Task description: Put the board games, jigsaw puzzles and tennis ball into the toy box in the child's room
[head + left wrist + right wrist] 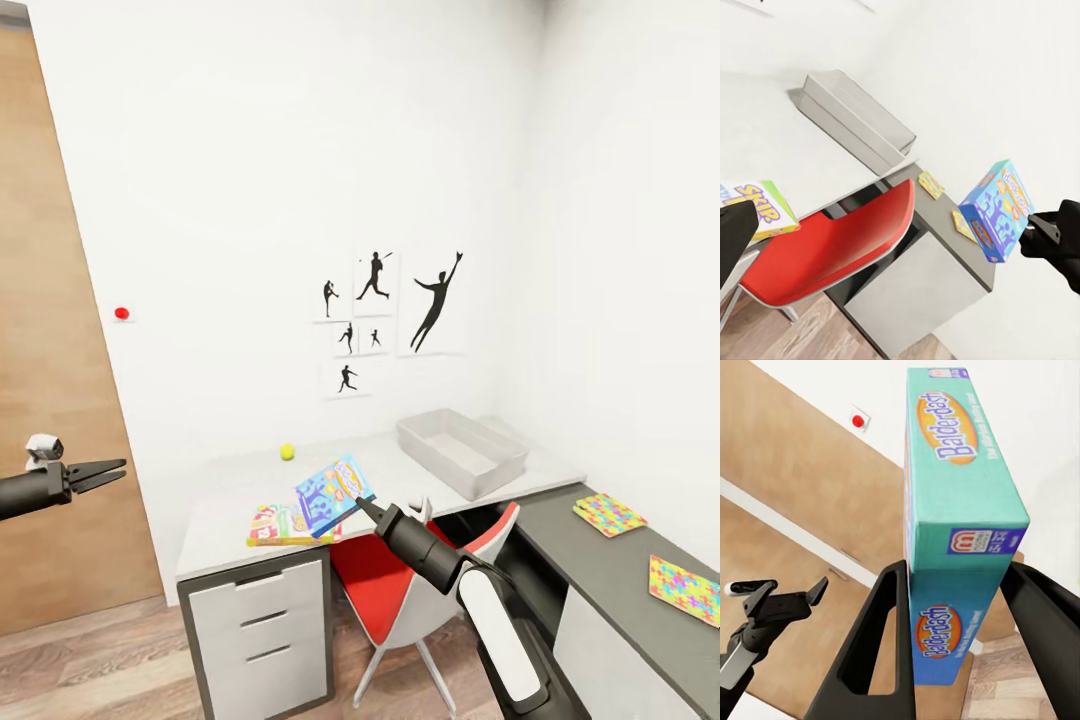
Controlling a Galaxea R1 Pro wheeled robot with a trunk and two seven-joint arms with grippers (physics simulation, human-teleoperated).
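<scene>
Fingers (pixel 881 645) of the right gripper (pixel 368 506) are clamped on the short edge of the blue Balderdash board game (pixel 335 495); I hold it tilted in the air above the front edge of the table (pixel 230 500), just over the Skip-Bo board game (pixel 275 527).

The left gripper (pixel 108 470) hangs well away to the left, in front of the wooden door (pixel 50 400). Its fingers are spread open and carry nothing.

Status of the load, as far as I can see:
- Toy box (pixel 462 452): at the back of the table by the wall corner. Its interior looks empty, so I judge that nothing is stowed yet.
- Balderdash box: in hand, not yet over the toy box.
- Skip-Bo box: flat on the table near the front edge, untouched.
- Tennis ball (pixel 287 452): on the table near the wall, well apart from the toy box.
- Two jigsaw puzzles (pixel 609 514) (pixel 686 590): flat on the dark section of the table to the right.

A red chair (pixel 390 580) stands tucked under the table below the held box. I see two board games here; a third cannot be confirmed from these views. I judge the task is at an early stage: one item in transit, at least four more to follow.
</scene>
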